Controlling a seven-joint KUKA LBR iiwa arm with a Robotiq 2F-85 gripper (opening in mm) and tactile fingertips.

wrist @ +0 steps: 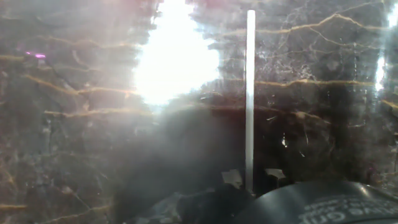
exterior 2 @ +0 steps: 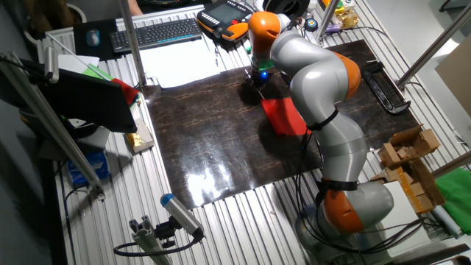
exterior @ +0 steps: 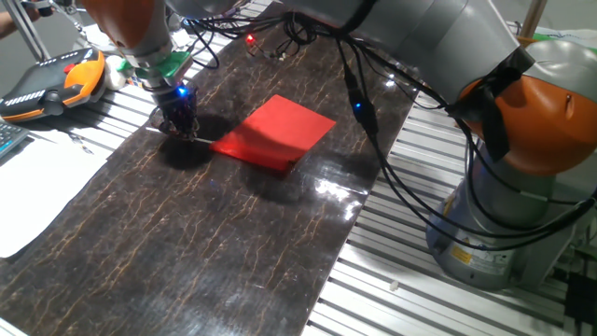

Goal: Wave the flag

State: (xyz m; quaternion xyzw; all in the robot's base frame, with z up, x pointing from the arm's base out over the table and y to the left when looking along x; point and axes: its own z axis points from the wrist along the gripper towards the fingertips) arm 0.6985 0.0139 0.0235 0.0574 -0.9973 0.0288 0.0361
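Observation:
The flag is a bright-red sheet (exterior: 276, 132) on a thin white stick (wrist: 250, 93), over the dark marbled mat (exterior: 187, 243). It also shows in the other fixed view (exterior 2: 283, 116), partly behind the arm. My gripper (exterior: 179, 126) stands partway along the stick, left of the sheet, pointing down close to the mat. In the hand view the stick runs straight up from between my fingertips (wrist: 232, 178), which are closing on either side of it. The red sheet is out of the hand view.
An orange and black teach pendant (exterior: 56, 79) and a white sheet (exterior: 37, 187) lie left of the mat. A keyboard (exterior 2: 158, 33) sits at the back. Cables (exterior: 373, 121) hang over the mat's right side. The arm's base (exterior: 504, 215) stands on the right.

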